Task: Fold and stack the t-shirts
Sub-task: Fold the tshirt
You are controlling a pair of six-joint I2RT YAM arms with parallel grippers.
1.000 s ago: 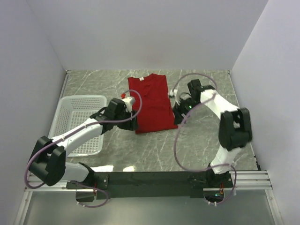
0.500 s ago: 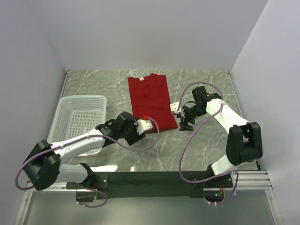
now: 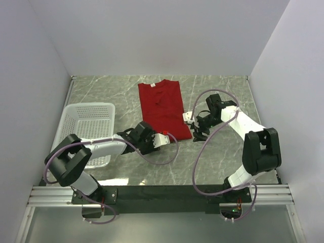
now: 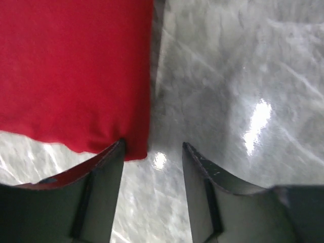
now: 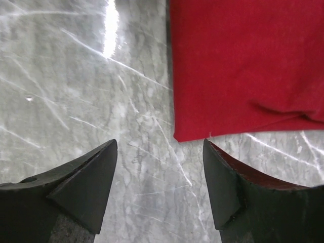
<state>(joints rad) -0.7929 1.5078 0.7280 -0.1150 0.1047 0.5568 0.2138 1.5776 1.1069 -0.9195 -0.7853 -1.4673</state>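
A deep-red t-shirt (image 3: 164,109) lies flat on the marble table, folded into a narrow strip with its neck at the far end. My left gripper (image 3: 152,144) is low at the shirt's near left corner. In the left wrist view the gripper (image 4: 153,147) is open, and a corner of the t-shirt (image 4: 76,76) touches one finger (image 4: 109,172). My right gripper (image 3: 197,134) sits at the near right corner. In the right wrist view it (image 5: 159,143) is open over bare table, with the corner of the t-shirt (image 5: 243,66) just beyond its fingertips.
A white mesh basket (image 3: 83,126) stands on the left of the table (image 3: 223,152), beside the left forearm. White walls close in the far side and both sides. Purple cables loop out from both arms.
The left gripper has moved from the shirt's left edge down to its near left corner, with the arm now low. The right gripper has moved only slightly at the near right corner.
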